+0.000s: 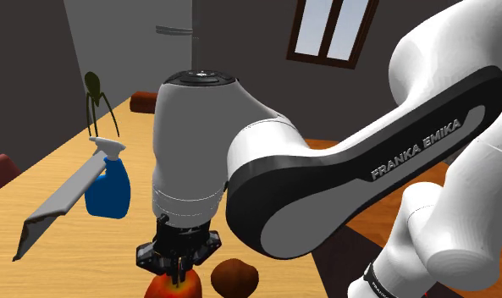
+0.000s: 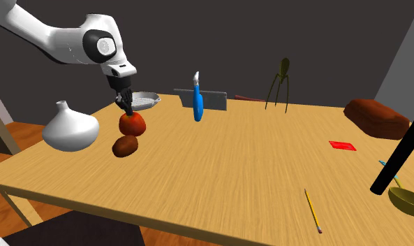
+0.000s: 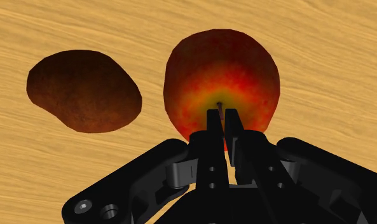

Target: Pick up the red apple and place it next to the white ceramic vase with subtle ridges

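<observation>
Tool, nearly closed, pinches the red apple by its stem; carrying step, I think: next, move gently left beside the white vase.

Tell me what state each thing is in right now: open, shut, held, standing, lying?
Apple, stem up, clasped by its stem; lifted or not, cannot tell.
End effector, shut on that stem.
Brown lump, lying loose beside the apple.
Vase, upright, untouched.
Spray bottle, upright.
</observation>
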### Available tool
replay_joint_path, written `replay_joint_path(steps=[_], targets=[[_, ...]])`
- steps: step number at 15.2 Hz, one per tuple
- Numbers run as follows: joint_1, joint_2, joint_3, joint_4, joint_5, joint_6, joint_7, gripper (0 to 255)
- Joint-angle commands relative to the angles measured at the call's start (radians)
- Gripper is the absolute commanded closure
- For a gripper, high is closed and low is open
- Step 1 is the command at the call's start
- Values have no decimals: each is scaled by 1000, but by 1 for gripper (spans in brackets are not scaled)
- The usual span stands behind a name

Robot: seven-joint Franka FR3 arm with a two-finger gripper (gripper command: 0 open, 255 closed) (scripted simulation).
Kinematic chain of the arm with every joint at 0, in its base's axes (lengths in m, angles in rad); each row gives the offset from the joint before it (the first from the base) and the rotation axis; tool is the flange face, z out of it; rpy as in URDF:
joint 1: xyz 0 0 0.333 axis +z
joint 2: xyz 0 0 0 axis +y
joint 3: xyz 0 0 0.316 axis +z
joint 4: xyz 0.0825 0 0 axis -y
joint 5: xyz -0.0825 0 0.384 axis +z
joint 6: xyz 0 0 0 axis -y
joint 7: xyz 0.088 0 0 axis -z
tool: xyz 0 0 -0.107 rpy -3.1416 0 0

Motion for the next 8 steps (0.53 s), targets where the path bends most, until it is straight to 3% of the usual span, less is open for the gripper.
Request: replay_joint_path(steps=[1, 4, 5, 8], targets=[[0, 1, 0, -1, -1, 2, 1, 255], [0, 1, 0, -1, -1, 2, 1, 255], [0, 1, 0, -1, -1, 2, 0, 0], [0, 1, 0, -1, -1, 2, 0, 0]])
